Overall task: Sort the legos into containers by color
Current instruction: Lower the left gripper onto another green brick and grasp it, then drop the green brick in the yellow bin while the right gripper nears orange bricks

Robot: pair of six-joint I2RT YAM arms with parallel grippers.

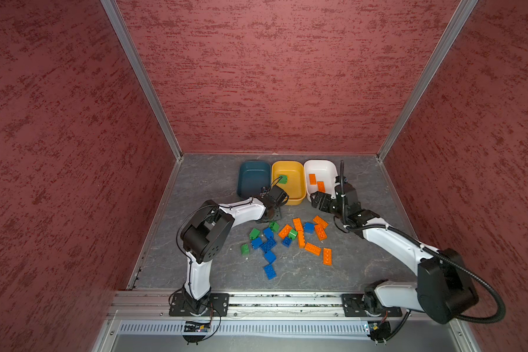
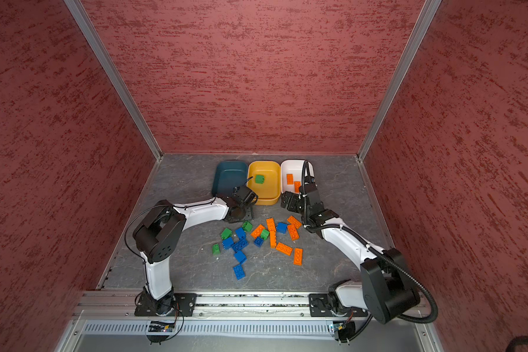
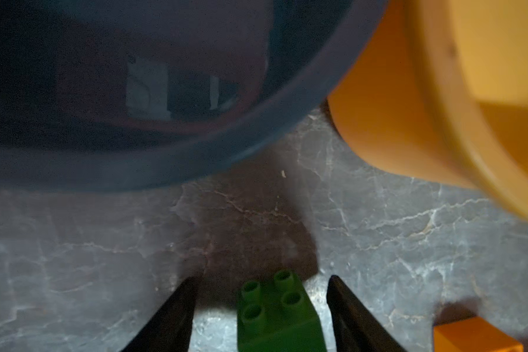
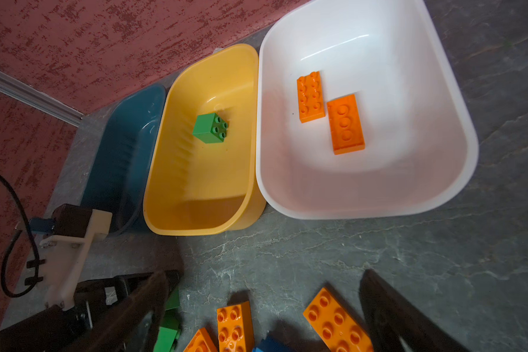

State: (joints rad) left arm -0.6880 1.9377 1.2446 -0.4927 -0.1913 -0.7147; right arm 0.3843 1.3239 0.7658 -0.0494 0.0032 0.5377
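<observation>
Yellow tub (image 4: 195,170), one green brick (image 4: 209,128); white tub (image 4: 393,122), two orange bricks (image 4: 310,97); left hand (image 3: 262,278) and right hand (image 4: 266,273) both spread, empty.

Three tubs (image 1: 253,179), nine orange bricks (image 1: 327,256), seven blue bricks (image 1: 269,271), five green bricks (image 1: 245,248).

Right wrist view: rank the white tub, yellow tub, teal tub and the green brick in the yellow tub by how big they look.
1. white tub, nearest the camera.
2. yellow tub.
3. teal tub, farthest and partly hidden by the yellow one, so its rank is unsure.
4. green brick, clearly smallest.
</observation>
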